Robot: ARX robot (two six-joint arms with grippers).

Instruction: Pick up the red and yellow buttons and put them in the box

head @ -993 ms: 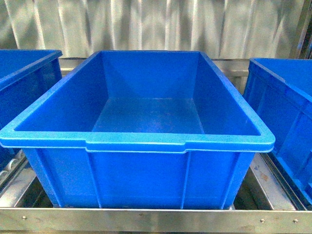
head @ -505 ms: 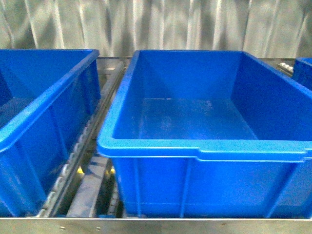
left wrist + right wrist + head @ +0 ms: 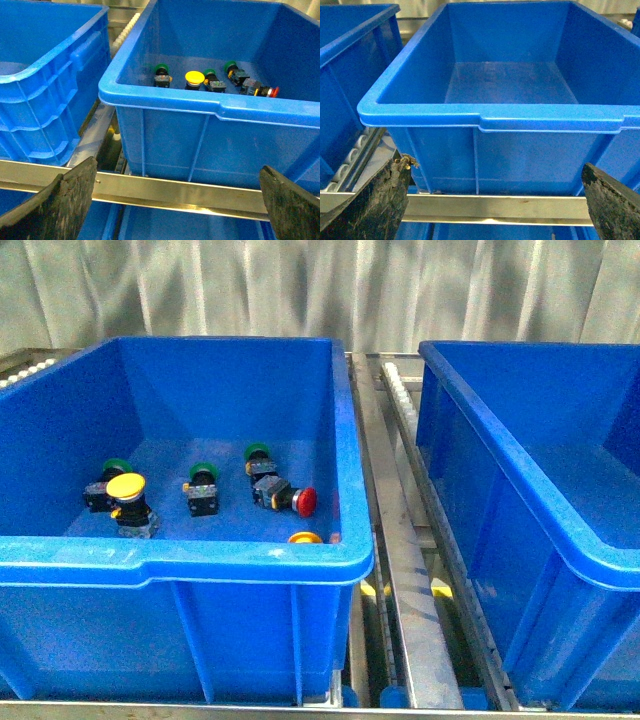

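In the front view, a blue bin (image 3: 200, 560) on the left holds the buttons. A yellow one (image 3: 126, 485) stands at its left, a red one (image 3: 305, 501) lies on its side at the right, and another yellow cap (image 3: 305, 537) peeks over the near wall. Green-capped switches (image 3: 203, 472) sit among them. An empty blue box (image 3: 600, 550) stands to the right. Neither arm shows there. The left wrist view has the yellow button (image 3: 194, 76) and red button (image 3: 274, 91) beyond my open left gripper (image 3: 177, 200). My open right gripper (image 3: 495, 200) faces an empty blue box (image 3: 495, 120).
A metal frame rail (image 3: 180, 187) crosses in front of both grippers. Conveyor rollers (image 3: 400, 390) run between the bins. Another blue bin (image 3: 45, 75) stands beside the button bin in the left wrist view. A pale curtain closes the back.
The front view has swung left. The empty bin that filled it has slid to the right edge, and the bin holding the buttons has come into view.
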